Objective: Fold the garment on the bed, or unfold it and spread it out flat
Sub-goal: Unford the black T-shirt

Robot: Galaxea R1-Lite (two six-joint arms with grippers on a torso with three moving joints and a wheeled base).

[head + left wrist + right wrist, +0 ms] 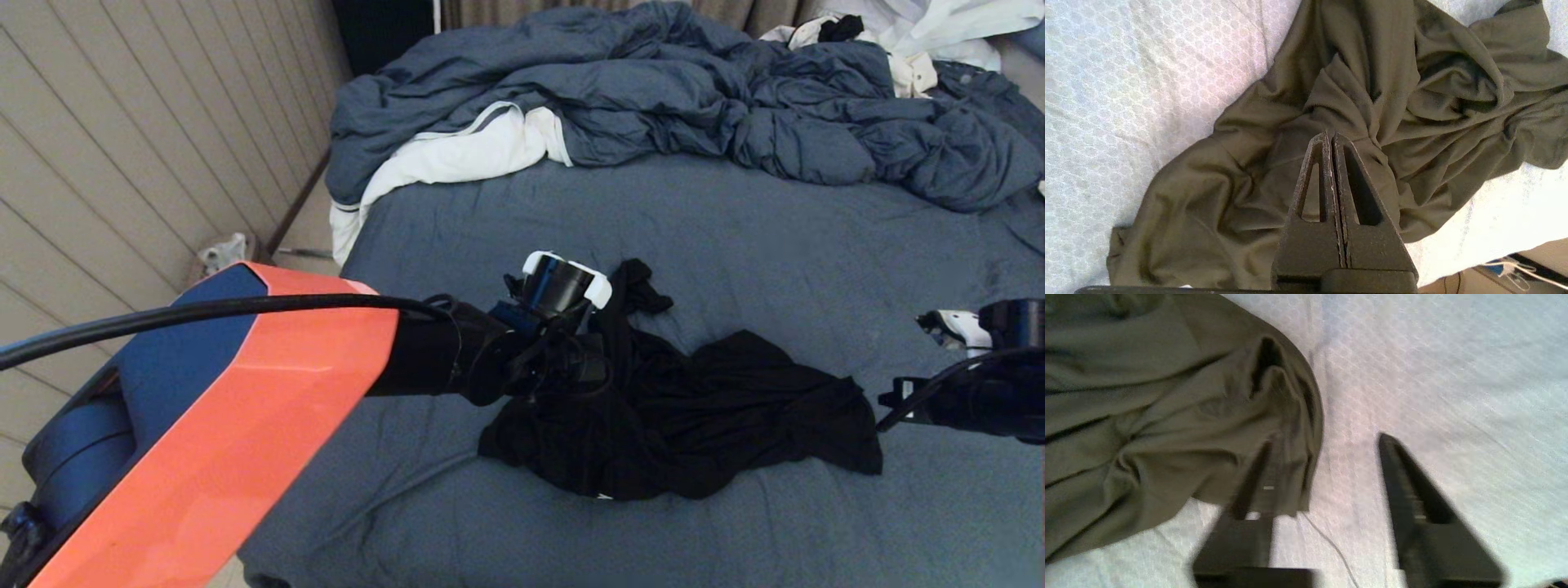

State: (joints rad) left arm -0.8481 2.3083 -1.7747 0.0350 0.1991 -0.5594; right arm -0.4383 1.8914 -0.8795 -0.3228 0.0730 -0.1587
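The garment (718, 408) is a black shirt lying crumpled on the slate-blue bed (735, 245), with no print showing. My left gripper (1331, 136) is over its left part, shut, and folds of the cloth (1412, 102) gather at the pressed-together fingertips. In the head view that gripper (600, 359) merges with the dark fabric. My right gripper (1327, 441) stands open just off the garment's right edge (1147, 416). One finger (1265, 477) overlaps the hem and the other is over bare sheet (1453, 375). In the head view it (898, 396) sits at the right border.
A puffy blue-grey duvet (653, 90) is heaped across the far side of the bed. A white cloth with a grey stripe (457, 155) hangs over the far left corner. More white clothing (914, 33) lies at the back right. A panelled wall (122, 122) runs along the left.
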